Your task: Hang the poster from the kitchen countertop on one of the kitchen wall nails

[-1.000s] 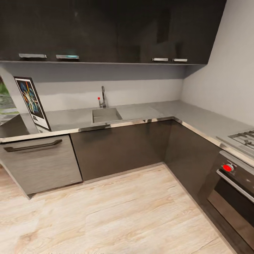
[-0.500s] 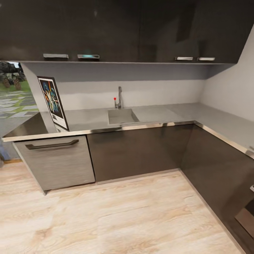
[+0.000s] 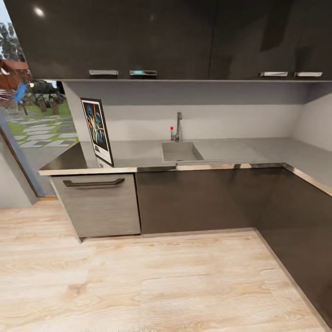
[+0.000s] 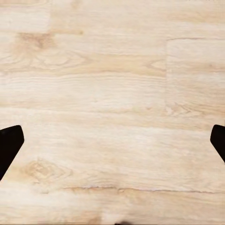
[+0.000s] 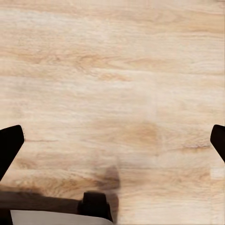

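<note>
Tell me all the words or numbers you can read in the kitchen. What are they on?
None can be read.
Poster on the countertop: there seems to be lettering along its bottom edge, too small and blurred to read.
Cabinets, drawer front, sink and tap: no writing shows.
Wooden floor: no writing.

Left gripper (image 4: 112, 140), right gripper (image 5: 112, 140) spread wide

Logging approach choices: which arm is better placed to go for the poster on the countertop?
Left, tentatively. The poster stands at the countertop's left end, on the robot's left side. Both grippers are open over the floor, so neither is nearer.
</note>
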Available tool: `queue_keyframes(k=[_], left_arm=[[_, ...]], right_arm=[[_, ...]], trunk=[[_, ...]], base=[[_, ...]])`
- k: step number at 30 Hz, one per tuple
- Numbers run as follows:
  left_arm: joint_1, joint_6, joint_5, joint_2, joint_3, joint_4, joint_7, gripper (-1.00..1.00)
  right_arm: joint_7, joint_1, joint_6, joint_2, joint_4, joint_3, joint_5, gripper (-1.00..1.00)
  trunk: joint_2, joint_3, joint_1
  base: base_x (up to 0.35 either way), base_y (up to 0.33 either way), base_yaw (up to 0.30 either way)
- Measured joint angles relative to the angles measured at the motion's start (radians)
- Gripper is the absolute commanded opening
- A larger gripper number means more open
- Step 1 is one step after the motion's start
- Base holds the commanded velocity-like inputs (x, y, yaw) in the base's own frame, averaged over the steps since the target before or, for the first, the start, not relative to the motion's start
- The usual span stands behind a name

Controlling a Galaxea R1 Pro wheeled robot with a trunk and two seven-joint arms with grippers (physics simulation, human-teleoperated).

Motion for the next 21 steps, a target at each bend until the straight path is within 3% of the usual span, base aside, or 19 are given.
queue_keyframes(k=[5,7,12,15,18,20,21], left_arm=[[0.0,-0.022,0.001,-0.002,0.001,-0.018,0.002,1.0],[0.0,-0.037,0.001,-0.004,0.017,-0.079,0.004,1.0],[0.0,-0.04,0.003,-0.008,0.05,-0.327,0.012,1.0],[0.0,-0.012,0.006,-0.011,0.062,-0.436,0.048,1.0],[0.0,0.06,0.029,-0.021,0.065,-0.549,0.121,1.0],[-0.001,0.123,0.053,-0.026,0.065,-0.625,0.165,1.0],[-0.007,0.16,0.064,-0.027,0.065,-0.657,0.182,1.0]], right_arm=[[0.0,0.0,0.0,-0.002,-0.002,-0.005,-0.004,1.0],[0.0,0.0,0.0,-0.009,-0.005,-0.008,-0.007,1.0],[0.0,0.0,-0.047,-0.037,-0.01,-0.012,-0.009,1.0],[-0.001,0.0,-0.084,-0.044,-0.011,-0.013,-0.011,1.0],[-0.002,0.0,-0.123,-0.055,-0.014,-0.018,-0.012,1.0],[-0.003,0.0,-0.155,-0.062,-0.028,-0.04,-0.016,1.0],[-0.006,0.0,-0.17,-0.065,-0.047,-0.07,-0.022,1.0]], trunk=[[0.0,-0.002,0.0],[0.0,-0.002,0.0],[0.0,-0.002,0.0],[0.0,-0.002,0.0],[0.0,-0.002,0.0],[0.0,-0.002,0.0],[0.0,-0.002,0.0]], base=[[0.0,0.0,0.184],[0.0,0.0,0.061],[0.0,0.0,0.02],[0.0,0.0,0.005],[0.0,0.0,0.002],[0.0,0.0,0.001],[0.0,0.0,0.0]])
